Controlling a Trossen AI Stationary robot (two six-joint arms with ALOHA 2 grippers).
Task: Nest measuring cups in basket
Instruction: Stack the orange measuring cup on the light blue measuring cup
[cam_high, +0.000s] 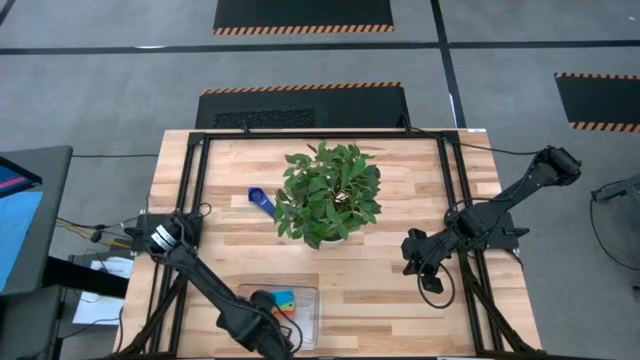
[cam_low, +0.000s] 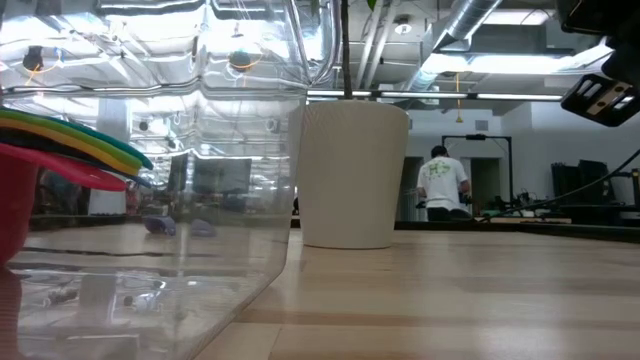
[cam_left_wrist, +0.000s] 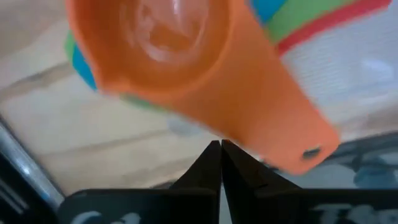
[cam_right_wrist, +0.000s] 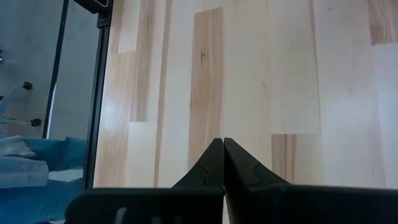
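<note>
Near edge of bench (cam_high: 400, 290): basket (cam_high: 310, 325) sits at the front, holding a nested stack of cups (cam_high: 284, 300). Low view shows red, yellow and green rims layered together; left wrist view adds blue tones under an orange cup (cam_left_wrist: 180, 50) on top.

Left end effector (cam_left_wrist: 220, 163) hovers just over the orange cup's handle, fingers together, gripping nothing visible. Judged: orange cup just placed on the stack.

Mid bench: plant (cam_high: 328, 193) in white pot. Right end effector (cam_right_wrist: 222, 163) fingers together, empty, waiting over bare bench on the right side.

Far: one blue cup (cam_high: 261, 200) lies on the bench just left of the plant, well apart from the basket.

Progress: most cups nested; blue cup is left. Exact count in stack unclear.
</note>
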